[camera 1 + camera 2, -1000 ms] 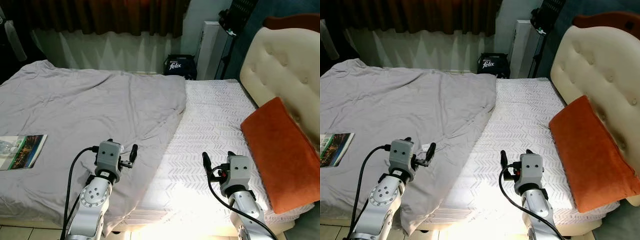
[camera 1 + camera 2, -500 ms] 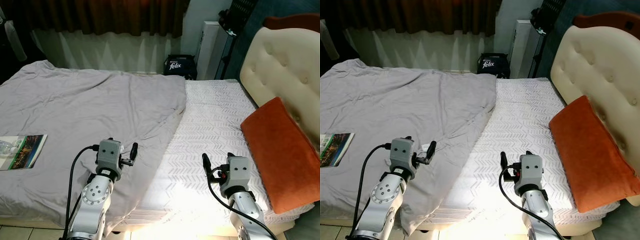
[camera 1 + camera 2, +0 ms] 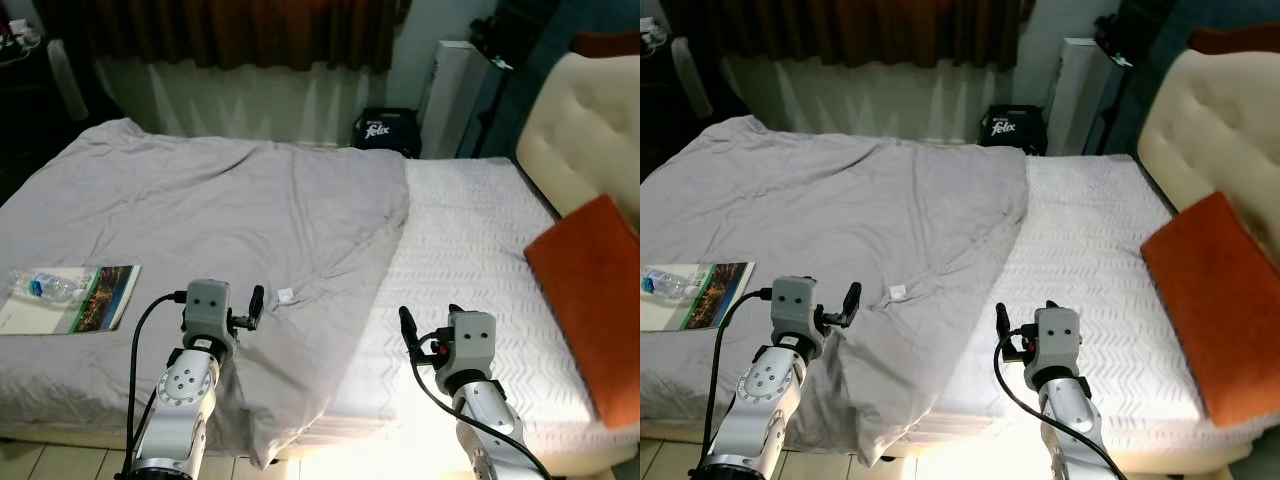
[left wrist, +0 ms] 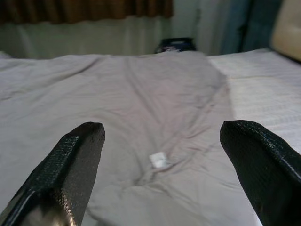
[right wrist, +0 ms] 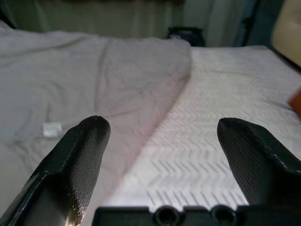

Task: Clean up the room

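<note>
Left hand (image 4: 160, 155) spread wide, empty, held well above the grey blanket (image 3: 220, 230). Right hand (image 5: 160, 150) likewise spread, empty, above the blanket's edge and the white sheet (image 3: 480, 250). Small white tag (image 3: 285, 295) on the blanket just ahead. Book (image 3: 95, 298) and plastic bottle (image 3: 40, 285) far left on the bed. Orange pillow (image 3: 590, 290) leaned against the cream headboard (image 3: 580, 120).
</note>
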